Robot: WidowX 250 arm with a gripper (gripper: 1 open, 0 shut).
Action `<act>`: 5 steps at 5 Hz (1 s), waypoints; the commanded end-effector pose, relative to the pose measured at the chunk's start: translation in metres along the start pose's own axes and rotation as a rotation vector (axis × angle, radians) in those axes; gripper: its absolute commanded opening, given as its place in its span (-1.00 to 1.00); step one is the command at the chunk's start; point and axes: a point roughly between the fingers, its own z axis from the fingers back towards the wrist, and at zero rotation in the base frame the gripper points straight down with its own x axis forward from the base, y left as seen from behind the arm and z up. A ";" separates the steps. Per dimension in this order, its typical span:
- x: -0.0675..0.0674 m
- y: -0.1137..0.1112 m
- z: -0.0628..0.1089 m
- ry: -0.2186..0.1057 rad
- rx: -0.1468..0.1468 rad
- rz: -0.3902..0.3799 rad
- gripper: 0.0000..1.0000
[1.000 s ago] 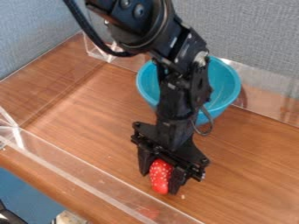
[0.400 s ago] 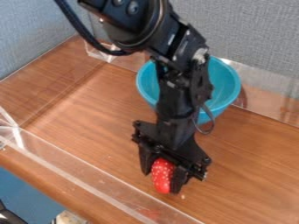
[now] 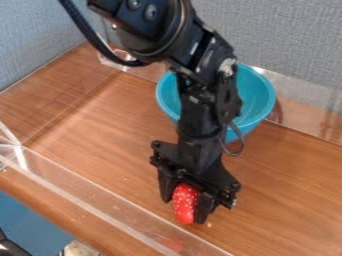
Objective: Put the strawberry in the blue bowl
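1. On the left, a wooden table (image 3: pixel 80 110) with a warm brown grain fills most of the view, and a grey-blue wall stands behind it.
2. A low clear plastic barrier (image 3: pixel 40 165) runs along the table's near left edge and across the front.
3. Near the front middle of the table, the strawberry (image 3: pixel 187 204) shows as a small red shape low down by the wood; whether it rests on the surface or is just clear of it cannot be told.
4. The gripper (image 3: pixel 189 203) points straight down over it, its black fingers (image 3: pixel 167 188) standing on either side of the red fruit, moderately spread and closed against its sides, so the strawberry sits clasped between them.
5. The black robot arm (image 3: pixel 201 90) rises from the gripper and bends back toward the upper left, passing in front of the bowl.
6. Behind and to the right of the gripper, the blue bowl (image 3: pixel 257 100) stands upright on the table, partly hidden by the arm and well apart from the strawberry.
7. At the far right, another clear plastic panel (image 3: pixel 310 110) stands beside the bowl.
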 end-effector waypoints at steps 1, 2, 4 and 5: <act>0.003 -0.003 0.015 -0.059 -0.009 -0.006 -1.00; 0.003 -0.005 0.024 -0.082 -0.013 -0.007 -1.00; 0.019 0.010 0.080 -0.177 -0.001 0.009 -1.00; 0.036 0.033 0.132 -0.251 0.024 0.046 -1.00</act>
